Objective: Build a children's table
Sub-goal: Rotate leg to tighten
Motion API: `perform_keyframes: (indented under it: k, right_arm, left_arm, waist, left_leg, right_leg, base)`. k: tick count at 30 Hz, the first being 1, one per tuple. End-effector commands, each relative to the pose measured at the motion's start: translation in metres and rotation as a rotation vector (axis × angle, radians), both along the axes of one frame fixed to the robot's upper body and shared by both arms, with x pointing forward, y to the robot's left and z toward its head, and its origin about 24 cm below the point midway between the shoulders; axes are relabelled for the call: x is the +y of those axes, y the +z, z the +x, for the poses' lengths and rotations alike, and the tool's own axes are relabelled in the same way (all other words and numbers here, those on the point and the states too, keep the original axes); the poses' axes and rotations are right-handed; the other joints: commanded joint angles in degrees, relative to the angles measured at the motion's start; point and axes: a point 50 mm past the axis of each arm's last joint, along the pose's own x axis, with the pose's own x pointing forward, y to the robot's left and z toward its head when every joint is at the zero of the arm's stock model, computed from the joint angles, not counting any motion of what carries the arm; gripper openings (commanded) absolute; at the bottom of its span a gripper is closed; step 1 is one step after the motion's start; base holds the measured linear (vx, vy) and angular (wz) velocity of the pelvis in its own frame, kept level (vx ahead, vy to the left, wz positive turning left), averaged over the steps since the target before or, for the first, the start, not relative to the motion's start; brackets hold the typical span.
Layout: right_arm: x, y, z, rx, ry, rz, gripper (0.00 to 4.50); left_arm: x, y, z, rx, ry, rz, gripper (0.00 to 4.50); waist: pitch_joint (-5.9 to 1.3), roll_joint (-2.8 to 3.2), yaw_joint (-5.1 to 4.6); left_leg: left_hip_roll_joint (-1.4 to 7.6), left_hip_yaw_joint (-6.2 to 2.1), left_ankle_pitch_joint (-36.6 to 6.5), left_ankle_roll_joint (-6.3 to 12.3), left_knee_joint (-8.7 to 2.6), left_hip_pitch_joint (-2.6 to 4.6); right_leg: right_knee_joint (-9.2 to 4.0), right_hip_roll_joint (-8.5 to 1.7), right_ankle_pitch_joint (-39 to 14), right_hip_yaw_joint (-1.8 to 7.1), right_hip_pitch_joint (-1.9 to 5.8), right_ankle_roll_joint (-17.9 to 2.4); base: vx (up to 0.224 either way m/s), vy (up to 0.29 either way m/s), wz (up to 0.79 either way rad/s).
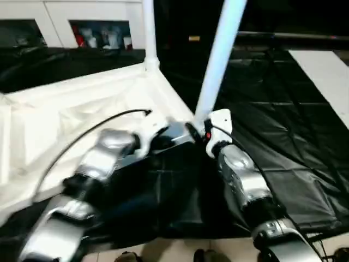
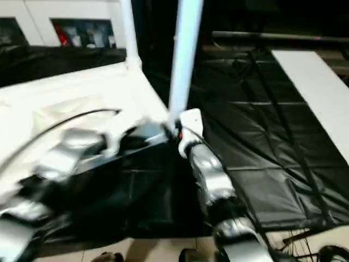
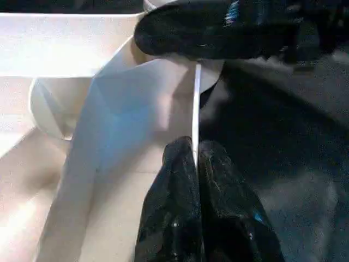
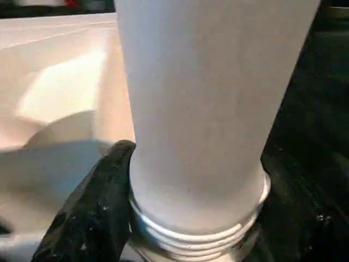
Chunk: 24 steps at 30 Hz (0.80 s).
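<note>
The white tabletop (image 1: 65,114) lies underside up on a black sheet. One white leg (image 1: 149,33) stands upright in its far corner socket. A second leg (image 1: 221,54) rises tilted from the near corner. My right gripper (image 4: 196,180) is shut on this leg, one black finger on each side just above its threaded end (image 4: 196,234). My left gripper (image 3: 195,150) is shut on the tabletop's thin rim (image 3: 197,98) beside that corner, close to the right gripper (image 1: 210,128). A round socket (image 3: 49,103) shows further along the underside.
The black sheet (image 1: 283,136) covers the work table to the right and front. A flat white board (image 1: 324,76) lies at the far right. A white cabinet with glass doors (image 1: 98,27) stands behind the tabletop. A black cable (image 1: 98,123) loops over my left forearm.
</note>
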Motion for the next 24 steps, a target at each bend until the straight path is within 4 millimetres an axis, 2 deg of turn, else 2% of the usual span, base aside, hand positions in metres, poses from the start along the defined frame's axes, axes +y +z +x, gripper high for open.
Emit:
perform_keyframes:
  k: [1,3,4,6,8,9,10,11,15,17,18,21,22,24]
  right_arm:
    - [0.021,-0.021,-0.011,0.097,0.028,0.008,2.73]
    - [0.025,-0.022,-0.011,0.101,0.024,0.002,2.73]
    - [0.031,-0.023,-0.012,0.105,0.029,0.018,2.73]
    - [0.037,-0.022,-0.012,0.107,0.045,0.059,2.73]
    - [0.039,-0.018,-0.013,0.084,0.08,0.102,2.73]
    - [0.04,-0.016,-0.013,0.073,0.094,0.119,2.73]
    - [0.036,-0.01,-0.012,0.038,0.107,0.129,3.43]
    - [0.034,-0.007,-0.011,0.02,0.112,0.122,3.43]
    - [0.02,0.0,-0.009,-0.002,0.127,0.121,3.85]
    - [0.009,0.003,-0.009,-0.023,0.171,0.088,3.95]
    - [0.008,0.004,-0.009,-0.025,0.174,0.086,4.04]
    - [-0.01,0.005,-0.013,-0.049,0.293,-0.006,4.04]
    - [-0.022,0.007,-0.019,-0.051,0.389,-0.04,4.04]
    - [-0.032,0.008,-0.023,-0.049,0.447,-0.041,4.04]
  left_arm:
    - [-0.007,-0.028,-0.004,0.066,0.109,0.055,0.0]
    - [-0.011,-0.029,-0.003,0.064,0.111,0.068,0.0]
    - [-0.016,-0.031,-0.004,0.074,0.111,0.079,0.0]
    - [-0.019,-0.032,-0.004,0.087,0.112,0.076,0.0]
    - [-0.019,-0.031,-0.004,0.088,0.098,0.068,0.0]
    - [-0.018,-0.031,-0.005,0.093,0.09,0.066,0.0]
    - [-0.014,-0.031,-0.006,0.094,0.073,0.069,0.0]
    - [-0.012,-0.031,-0.007,0.099,0.066,0.071,0.0]
    - [0.0,-0.03,-0.01,0.114,0.033,0.075,0.0]
    - [0.007,-0.029,-0.013,0.11,-0.001,0.074,0.0]
    - [0.007,-0.029,-0.014,0.111,-0.002,0.073,0.0]
    - [0.019,-0.027,-0.019,0.118,-0.041,0.06,0.0]
    - [0.027,-0.025,-0.022,0.122,-0.068,0.051,0.0]
    - [0.034,-0.025,-0.025,0.133,-0.075,0.049,0.0]
  waist:
    - [-1.86,-0.24,-0.58]
    - [-1.95,-0.29,-0.47]
    - [-1.91,-0.79,-0.6]
    - [-1.76,-0.35,-0.57]
    - [-1.48,-0.37,-0.53]
    - [-1.51,0.02,-0.48]
    - [-1.55,-0.12,-0.55]
    - [-1.57,-0.16,-0.53]
    - [-1.88,-0.34,-0.89]
    - [-1.94,-0.13,-1.03]
    - [-2.02,-0.27,-1.18]
    - [-2.31,-0.46,-1.27]
    - [-2.45,-0.49,-1.19]
    - [-2.58,-0.42,-1.33]
  left_leg:
    - [0.26,0.32,-15.24,-0.75,-4.53,0.51]
    - [0.19,0.35,-13.68,-0.2,-4.55,0.3]
    - [0.17,0.49,-13.33,0.23,-4.55,0.27]
    - [0.27,0.43,-14.41,0.47,-4.76,0.37]
    - [0.43,0.34,-16.25,0.47,-5.12,0.58]
    - [0.48,0.23,-16.95,0.24,-5.22,0.69]
    - [0.57,0.13,-18.36,-0.1,-5.42,0.75]
    - [0.59,0.14,-18.36,-0.12,-5.44,0.76]
    - [0.54,-0.06,-14.49,0.57,-5.48,-0.08]
    - [0.61,0.12,-13.06,0.79,-5.3,0.17]
    - [0.64,0.2,-12.12,1.24,-5.16,0.01]
    - [0.5,0.41,-8.72,2.1,-4.77,-0.2]
    - [0.48,0.49,-6.64,3.48,-4.5,-0.13]
    - [0.49,0.65,-4.74,5.05,-4.29,-0.14]
  right_leg:
    - [-4.96,-2.41,-15.23,1.87,2.07,-8.09]
    - [-4.76,-2.35,-12.06,1.76,2.39,-8.02]
    - [-4.88,-2.36,-11.58,1.73,2.4,-8.13]
    - [-5.14,-2.55,-13.55,1.71,2.25,-7.97]
    - [-5.54,-2.56,-16.32,1.62,2.05,-7.49]
    - [-5.59,-2.6,-17.16,1.61,2.04,-7.43]
    - [-5.83,-2.66,-18.7,1.6,2.12,-7.1]
    - [-5.84,-2.71,-18.64,1.65,2.14,-7.02]
    - [-5.42,-2.86,-15.07,1.56,3.01,-7.75]
    - [-5.34,-2.8,-12.47,1.58,2.89,-8.98]
    - [-5.17,-2.78,-10.9,1.57,3.19,-9.58]
    - [-4.68,-2.68,-5.85,1.55,3.68,-11.04]
    - [-4.4,-2.59,-1.8,1.49,4.07,-12.11]
    - [-4.07,-2.64,1.54,1.56,4.08,-13.23]
  base:
    - [0.0,0.0,0.0]
    - [0.0,0.0,0.0]
    - [0.0,0.0,0.0]
    - [0.0,0.0,0.0]
    - [0.0,0.0,0.0]
    - [0.0,0.0,0.0]
    - [0.0,0.0,0.0]
    - [0.0,0.0,0.0]
    - [0.0,0.0,0.0]
    - [0.0,0.0,0.0]
    - [0.0,0.0,0.0]
    - [0.0,0.0,0.0]
    - [0.0,0.0,0.0]
    - [0.0,0.0,0.0]
